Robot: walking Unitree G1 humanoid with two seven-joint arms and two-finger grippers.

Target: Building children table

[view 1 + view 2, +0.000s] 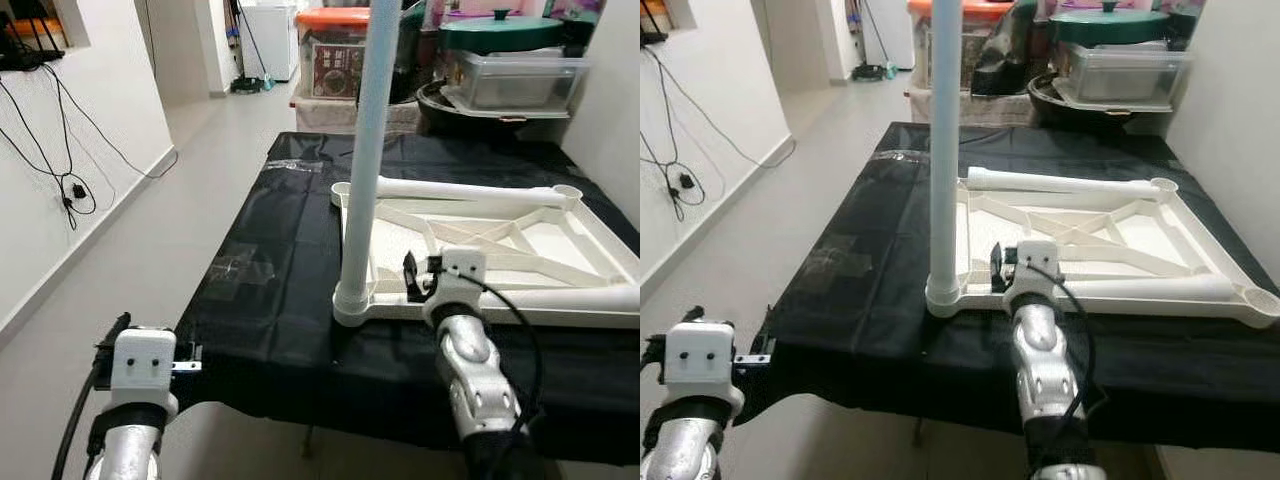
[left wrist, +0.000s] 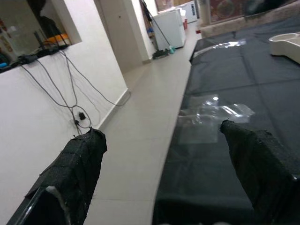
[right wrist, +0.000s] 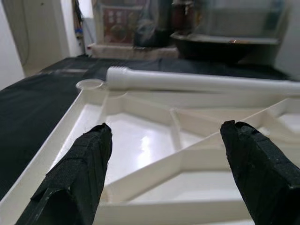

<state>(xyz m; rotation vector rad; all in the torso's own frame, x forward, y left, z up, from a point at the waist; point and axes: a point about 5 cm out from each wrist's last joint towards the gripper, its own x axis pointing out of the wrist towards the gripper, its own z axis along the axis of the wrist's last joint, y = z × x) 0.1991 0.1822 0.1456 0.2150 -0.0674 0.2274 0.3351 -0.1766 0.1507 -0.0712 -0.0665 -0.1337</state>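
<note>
A white children's table top (image 1: 560,235) lies upside down on a black-covered table (image 1: 290,300), ribs facing up. One white leg (image 1: 365,170) stands upright in the top's near-left corner socket. A second leg (image 1: 470,190) lies along the far edge, and a third (image 1: 590,297) lies along the near edge at the right. My right gripper (image 1: 415,278) is open at the near rim, just right of the upright leg; in the right wrist view its fingers (image 3: 79,173) frame the ribbed underside. My left gripper (image 2: 164,178) is open, low beside the black table's front-left corner.
Plastic storage bins (image 1: 520,75) and a green lidded pot (image 1: 500,30) crowd a raised, cloth-covered surface behind the table. A white wall with hanging cables (image 1: 70,150) runs along the left, with a tiled floor aisle (image 1: 180,210) beside it. Clear tape (image 1: 245,268) sticks to the black cover.
</note>
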